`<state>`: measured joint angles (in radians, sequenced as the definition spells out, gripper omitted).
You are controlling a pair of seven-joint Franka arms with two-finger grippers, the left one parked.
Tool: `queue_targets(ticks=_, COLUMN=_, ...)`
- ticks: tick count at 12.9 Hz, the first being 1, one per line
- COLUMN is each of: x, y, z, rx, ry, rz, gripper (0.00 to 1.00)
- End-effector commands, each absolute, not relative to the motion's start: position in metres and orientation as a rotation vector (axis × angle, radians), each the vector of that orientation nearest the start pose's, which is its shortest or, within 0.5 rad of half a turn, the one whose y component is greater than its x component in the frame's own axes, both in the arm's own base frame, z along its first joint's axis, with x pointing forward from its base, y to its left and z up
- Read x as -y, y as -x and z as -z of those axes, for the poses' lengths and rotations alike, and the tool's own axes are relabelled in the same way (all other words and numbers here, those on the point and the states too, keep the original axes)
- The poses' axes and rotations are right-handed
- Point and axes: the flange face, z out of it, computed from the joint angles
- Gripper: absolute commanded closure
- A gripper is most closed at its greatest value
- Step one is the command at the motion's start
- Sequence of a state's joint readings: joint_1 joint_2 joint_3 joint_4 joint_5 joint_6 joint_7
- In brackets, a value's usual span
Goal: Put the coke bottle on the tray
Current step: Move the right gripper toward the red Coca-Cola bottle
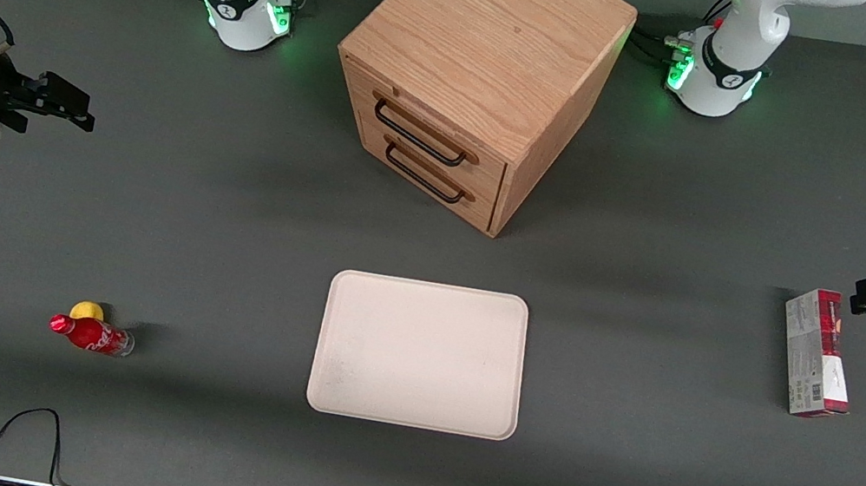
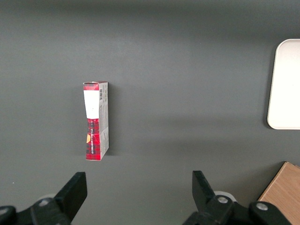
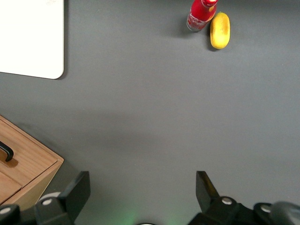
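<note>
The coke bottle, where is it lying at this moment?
The coke bottle lies toward the working arm's end of the table, right beside a yellow lemon, well apart from the tray and the open gripper.

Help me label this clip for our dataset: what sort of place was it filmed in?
Likely a robotics lab tabletop: a grey mat with staged props, a wooden drawer cabinet, tray and coke bottle. The open tool hovers at the working arm's end.

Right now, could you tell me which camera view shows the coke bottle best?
The front view: the coke bottle shows whole, beside a yellow lemon-like lump. The right wrist view crops its cap; the left wrist view misses it. The open gripper hangs apart from it.
</note>
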<state>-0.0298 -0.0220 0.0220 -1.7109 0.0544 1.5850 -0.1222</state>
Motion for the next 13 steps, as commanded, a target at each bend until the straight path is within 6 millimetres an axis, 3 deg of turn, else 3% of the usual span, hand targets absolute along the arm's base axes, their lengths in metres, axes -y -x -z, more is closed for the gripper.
queue_targets(ticks=1, x=0.002, y=-0.544, z=-0.577, rx=0.130, ry=3.083, rz=-0.181, gripper=0.00)
queue_targets(ticks=3, x=0.004, y=-0.546, z=-0.573, rx=0.123, ry=3.083, rz=-0.193, gripper=0.00)
queue_targets(ticks=6, x=0.009, y=-0.570, z=-0.576, rx=0.117, ry=3.088, rz=-0.171, gripper=0.00)
queue_targets(ticks=8, x=0.021, y=-0.614, z=-0.570, rx=0.104, ry=3.094, rz=-0.162, gripper=0.00)
queue_targets(ticks=11, x=0.062, y=-0.687, z=-0.543, rx=0.144, ry=3.094, rz=-0.104, gripper=0.00)
queue_targets(ticks=13, x=0.083, y=-0.707, z=-0.528, rx=0.146, ry=3.096, rz=-0.074, gripper=0.00)
